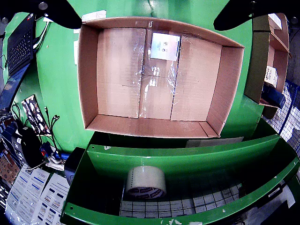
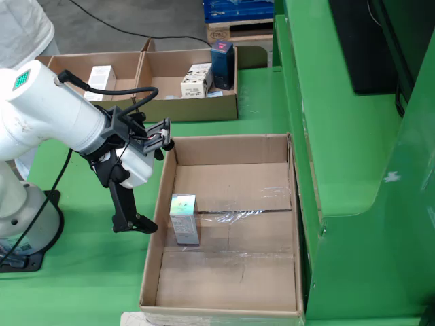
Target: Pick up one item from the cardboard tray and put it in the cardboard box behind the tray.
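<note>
One small carton [image 2: 184, 219] lies in the tray [image 2: 285, 224], near its left wall in the fixed view. The claw [image 2: 143, 227] hangs outside this wall, just beside the carton, with the wall between them. It holds nothing; in the wrist view its fingers [image 1: 56, 11] stand well apart. I judge the picking is still to be done, so the good move now is to clear the wall, go to the carton in the tray and grasp it.
</note>
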Tool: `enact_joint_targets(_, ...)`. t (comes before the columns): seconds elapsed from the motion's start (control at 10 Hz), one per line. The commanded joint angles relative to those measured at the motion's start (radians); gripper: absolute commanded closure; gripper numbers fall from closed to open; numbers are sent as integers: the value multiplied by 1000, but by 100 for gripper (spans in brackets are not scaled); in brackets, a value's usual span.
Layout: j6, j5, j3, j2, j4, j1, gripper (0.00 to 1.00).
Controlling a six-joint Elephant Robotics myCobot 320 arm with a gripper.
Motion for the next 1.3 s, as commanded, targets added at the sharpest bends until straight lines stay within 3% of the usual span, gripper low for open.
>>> enact_joint_targets(0.0, 25, -23, 13, 39, 10, 50, 0)
enact_joint_targets(1.2, 53, -10, 276, -238, -61, 75, 0)
